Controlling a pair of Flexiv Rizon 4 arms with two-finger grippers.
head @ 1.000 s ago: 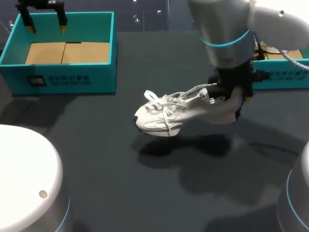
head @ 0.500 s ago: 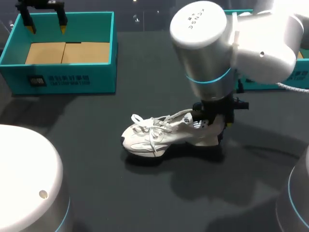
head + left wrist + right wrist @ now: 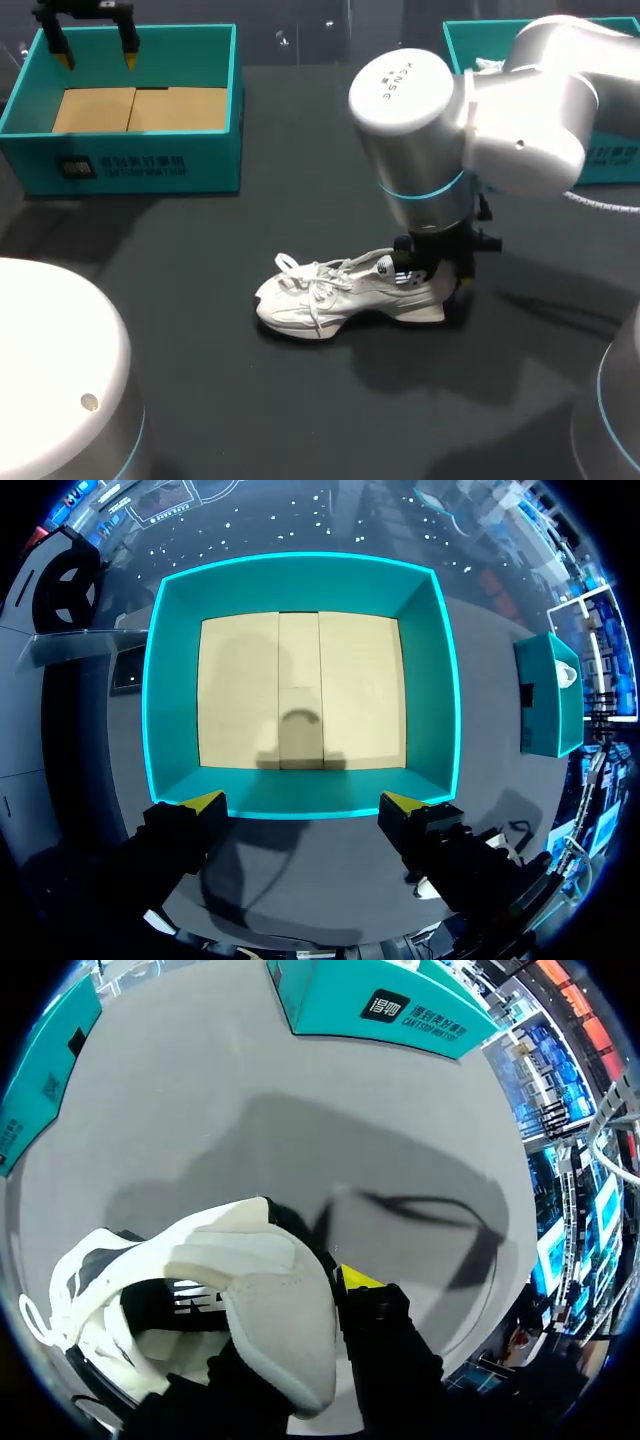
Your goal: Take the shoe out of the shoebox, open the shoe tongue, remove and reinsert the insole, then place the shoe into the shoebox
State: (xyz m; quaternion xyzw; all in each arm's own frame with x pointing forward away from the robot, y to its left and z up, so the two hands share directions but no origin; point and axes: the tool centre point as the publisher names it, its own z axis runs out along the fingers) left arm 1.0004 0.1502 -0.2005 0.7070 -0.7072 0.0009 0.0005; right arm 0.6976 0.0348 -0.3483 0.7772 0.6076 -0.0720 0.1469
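Observation:
A white sneaker (image 3: 345, 293) hangs sole down just above the middle of the dark table, toe pointing left and laces loose. My right gripper (image 3: 442, 278) is shut on its heel collar. In the right wrist view the padded heel (image 3: 275, 1300) sits between the fingers; one yellow fingertip (image 3: 358, 1278) shows outside it and the other is hidden behind the shoe. My left gripper (image 3: 95, 42) hangs open above the teal shoebox (image 3: 130, 160) at the back left, nothing between its fingers. The left wrist view looks straight down past that gripper (image 3: 305, 802) into the box (image 3: 300, 568), with its cardboard floor bare.
A second teal box (image 3: 610, 160) stands at the back right, behind my right arm; it also shows in the left wrist view (image 3: 545, 695). White robot bases fill the near left and near right corners. Bare dark tabletop lies in front of the shoe.
My right arm has lowered the sneaker close to the table and carried it slightly left and toward the front. The left arm has not moved.

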